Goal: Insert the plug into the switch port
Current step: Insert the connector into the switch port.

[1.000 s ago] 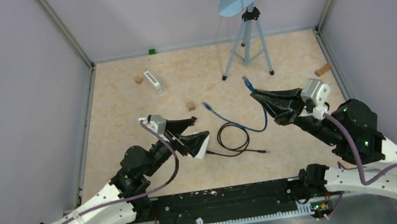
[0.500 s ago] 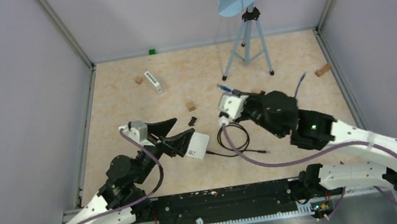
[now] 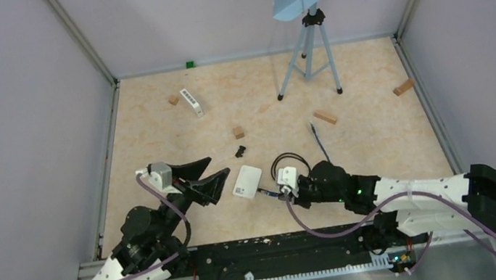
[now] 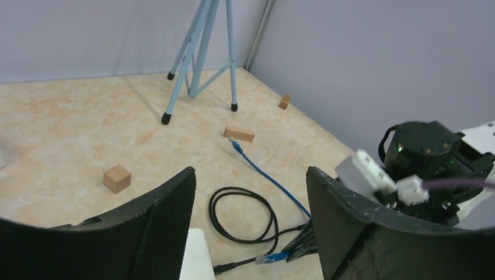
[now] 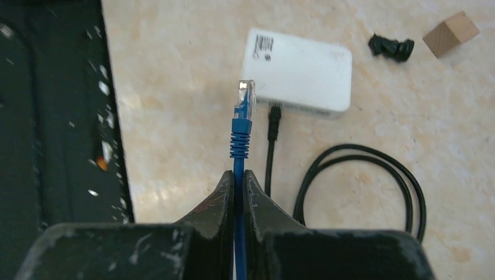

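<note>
The step in hand looks like the final approach. The right gripper has its fingers clamped on the thin blue network cable just behind the clear-tipped blue plug. The plug points at the near side face of the flat white rectangular switch, which lies on the beige table. In the right wrist view the plug's tip sits at the switch's edge, but whether it touches cannot be told, and no open port can be made out on that face. The next move probably calls for lining the plug square with a free port and pushing it straight in, while something keeps the light box from sliding. The left gripper hovers just beside the switch's other side with its fingers wide apart, holding nothing, so it seems placed to brace the box. A black cable connector already occupies the face right next to the plug, and its looped lead lies close by, so room is tight. A small black piece, a wooden cube and a blue tripod stand well clear.
</note>
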Controlling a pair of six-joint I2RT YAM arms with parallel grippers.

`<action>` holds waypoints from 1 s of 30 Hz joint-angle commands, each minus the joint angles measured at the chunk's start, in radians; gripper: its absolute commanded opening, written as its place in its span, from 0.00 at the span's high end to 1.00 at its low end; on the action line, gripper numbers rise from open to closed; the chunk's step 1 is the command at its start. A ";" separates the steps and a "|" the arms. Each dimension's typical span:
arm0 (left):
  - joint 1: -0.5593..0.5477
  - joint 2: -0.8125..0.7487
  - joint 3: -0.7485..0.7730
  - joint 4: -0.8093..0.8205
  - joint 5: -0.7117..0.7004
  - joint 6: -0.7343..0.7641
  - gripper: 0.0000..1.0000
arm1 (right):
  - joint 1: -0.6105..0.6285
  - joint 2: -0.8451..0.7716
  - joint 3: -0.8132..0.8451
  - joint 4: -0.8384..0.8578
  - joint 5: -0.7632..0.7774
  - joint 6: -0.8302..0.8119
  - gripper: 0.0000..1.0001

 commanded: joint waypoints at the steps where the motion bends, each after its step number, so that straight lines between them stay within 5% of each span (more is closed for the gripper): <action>1: -0.003 0.055 0.008 -0.021 0.074 0.036 0.27 | -0.056 -0.039 -0.044 0.320 -0.228 0.334 1.00; 13: -0.003 0.261 0.009 0.016 0.193 0.008 0.31 | -0.238 -0.038 -0.151 0.492 -0.497 0.595 1.00; 21: -0.003 0.365 -0.055 0.203 0.472 -0.118 0.20 | -0.299 -0.051 -0.196 0.663 -0.625 0.730 1.00; 30: -0.003 0.367 -0.123 0.313 0.519 -0.174 0.16 | -0.309 -0.055 -0.194 0.720 -0.683 0.757 1.00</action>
